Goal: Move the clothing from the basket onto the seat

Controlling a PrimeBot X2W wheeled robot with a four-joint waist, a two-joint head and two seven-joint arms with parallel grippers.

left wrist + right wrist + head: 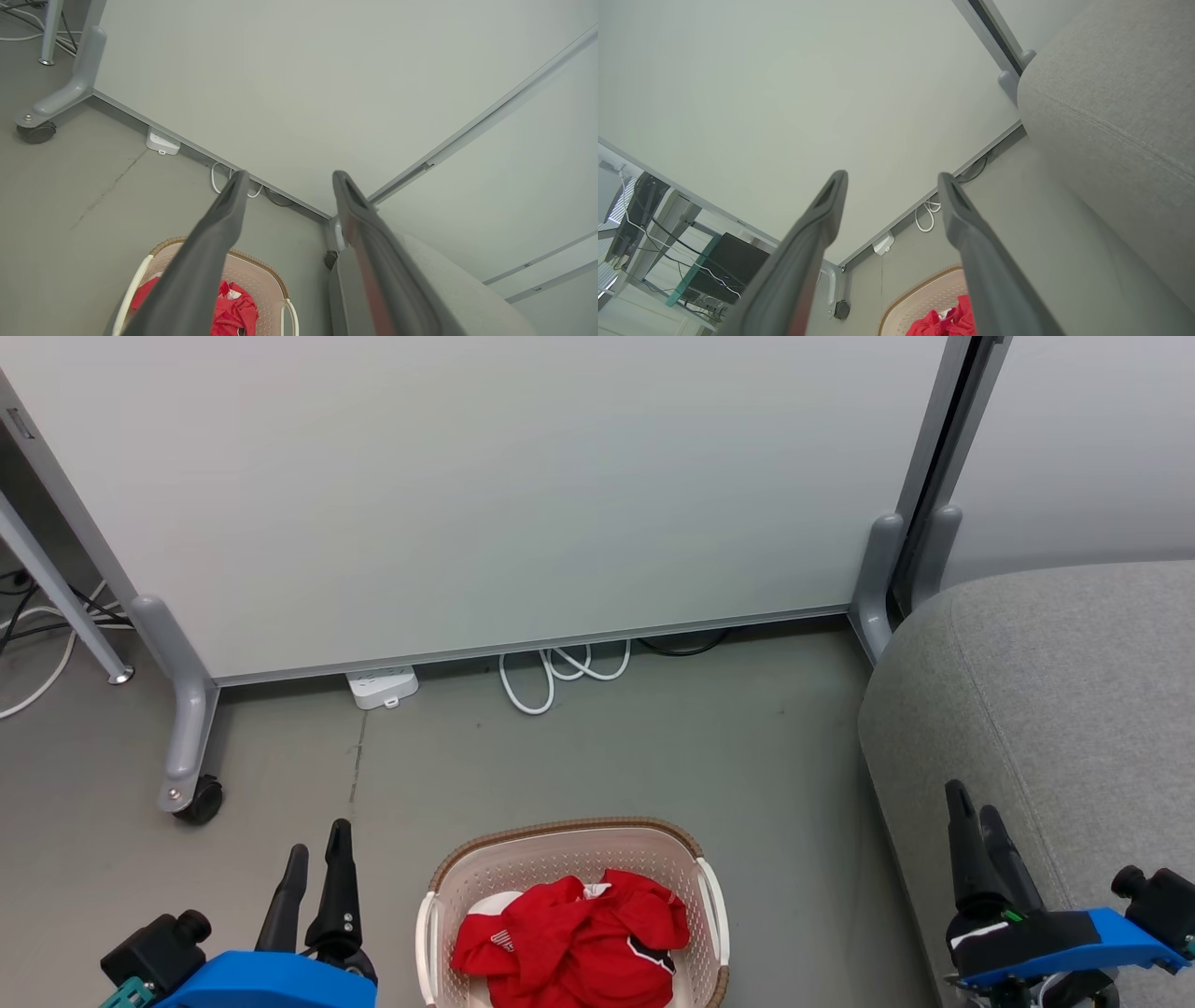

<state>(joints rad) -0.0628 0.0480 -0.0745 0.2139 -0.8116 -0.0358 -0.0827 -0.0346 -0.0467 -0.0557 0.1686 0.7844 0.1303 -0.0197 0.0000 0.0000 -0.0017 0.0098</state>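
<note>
Seat (1055,709): large grey cushion, right beside right gripper (971,800), extending ahead of it; no garment on it.

Basket (569,831): on floor between both grippers, to right of left gripper (319,837), below fingertips.

Clothing (579,938): red crumpled heap inside basket, apart from both grippers.

Both grippers: fingers spread wide, nothing between them.

Step, judged: the very start, reach not yet begun.

Next calls for: one gripper down into basket, pinch raised fold, lift clear of rim, carry toward seat.
</note>
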